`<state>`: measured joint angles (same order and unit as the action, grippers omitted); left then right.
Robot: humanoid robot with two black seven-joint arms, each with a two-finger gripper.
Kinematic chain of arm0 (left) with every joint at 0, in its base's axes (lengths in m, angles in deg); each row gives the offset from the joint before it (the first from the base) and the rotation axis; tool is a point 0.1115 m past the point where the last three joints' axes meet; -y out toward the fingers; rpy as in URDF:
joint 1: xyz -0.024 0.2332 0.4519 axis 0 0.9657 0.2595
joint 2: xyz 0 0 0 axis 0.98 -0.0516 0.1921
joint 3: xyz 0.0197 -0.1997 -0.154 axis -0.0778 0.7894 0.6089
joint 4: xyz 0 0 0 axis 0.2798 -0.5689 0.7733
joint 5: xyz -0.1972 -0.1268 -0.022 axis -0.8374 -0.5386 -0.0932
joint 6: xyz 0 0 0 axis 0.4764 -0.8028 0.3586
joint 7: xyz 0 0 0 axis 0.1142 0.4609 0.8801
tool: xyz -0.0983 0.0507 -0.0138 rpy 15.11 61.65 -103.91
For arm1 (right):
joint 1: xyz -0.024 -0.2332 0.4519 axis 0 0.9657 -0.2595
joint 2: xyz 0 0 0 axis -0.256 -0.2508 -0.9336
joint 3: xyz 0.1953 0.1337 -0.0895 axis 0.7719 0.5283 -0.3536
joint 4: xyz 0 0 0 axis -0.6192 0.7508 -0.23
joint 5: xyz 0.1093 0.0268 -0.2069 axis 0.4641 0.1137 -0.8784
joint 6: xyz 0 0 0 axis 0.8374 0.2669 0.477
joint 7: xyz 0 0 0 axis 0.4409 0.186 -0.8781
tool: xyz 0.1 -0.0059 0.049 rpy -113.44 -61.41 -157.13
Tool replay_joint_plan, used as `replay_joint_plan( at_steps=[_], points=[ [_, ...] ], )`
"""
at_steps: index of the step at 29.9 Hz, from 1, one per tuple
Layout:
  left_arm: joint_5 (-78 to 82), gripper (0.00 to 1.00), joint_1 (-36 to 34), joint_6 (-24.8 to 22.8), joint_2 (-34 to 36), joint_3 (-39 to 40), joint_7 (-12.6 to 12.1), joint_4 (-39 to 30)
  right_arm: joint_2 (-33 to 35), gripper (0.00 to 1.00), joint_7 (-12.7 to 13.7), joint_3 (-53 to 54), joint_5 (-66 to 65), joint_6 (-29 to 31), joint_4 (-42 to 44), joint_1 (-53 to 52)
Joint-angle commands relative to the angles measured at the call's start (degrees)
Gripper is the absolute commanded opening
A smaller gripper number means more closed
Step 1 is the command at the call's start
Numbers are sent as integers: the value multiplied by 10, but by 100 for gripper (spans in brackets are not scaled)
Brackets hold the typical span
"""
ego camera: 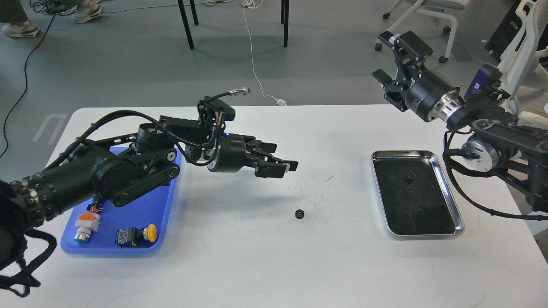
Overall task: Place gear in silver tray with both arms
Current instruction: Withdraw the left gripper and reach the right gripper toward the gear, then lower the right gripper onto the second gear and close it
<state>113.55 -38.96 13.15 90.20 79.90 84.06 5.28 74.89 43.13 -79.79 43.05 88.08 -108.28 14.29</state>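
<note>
A white table (274, 265) stands on grey floor (128, 64) with chair legs (188, 21) beyond. The left gripper (282, 162) hovers empty, fingers widely parted, above the small black gear (300, 213) lying mid-table. The right gripper (396, 64), spread wide and empty, is raised beyond the silver tray (450, 188) at right, where another gear (410, 176) sits.

Lab — office chairs (428, 13), floor cables (257, 64).

A blue plastic tray (165, 214) at the white table's (239, 265) left edge holds a yellow-capped pushbutton (138, 235) and an orange-and-white switch (85, 225).
</note>
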Motion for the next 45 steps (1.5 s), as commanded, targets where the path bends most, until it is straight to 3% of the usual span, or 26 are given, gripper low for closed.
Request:
replay_joint_plan(
  at_steps=[1, 7, 12, 22, 30, 45],
  points=[
    [-148, 98, 95, 57, 48, 60, 0, -53, 18, 98, 0, -47, -172, 2, -21, -3],
    [-282, 98, 269, 61, 41, 263, 0, -118, 15, 98, 0, -153, -356, 3, -19, -57],
    [-374, 98, 317, 56, 34, 346, 0, -128, -59, 99, 0, -309, -422, 3, -18, -164],
    [-463, 98, 318, 58, 37, 368, 0, -129, -250, 98, 0, -481, -465, 3, 28, -246],
    [-463, 98, 319, 58, 33, 369, 0, -130, -345, 93, 0, -510, -471, -8, 76, -241],
    [-462, 98, 319, 59, 13, 367, 0, -130, -367, 59, 0, -537, -470, -43, 84, -231]
  ],
)
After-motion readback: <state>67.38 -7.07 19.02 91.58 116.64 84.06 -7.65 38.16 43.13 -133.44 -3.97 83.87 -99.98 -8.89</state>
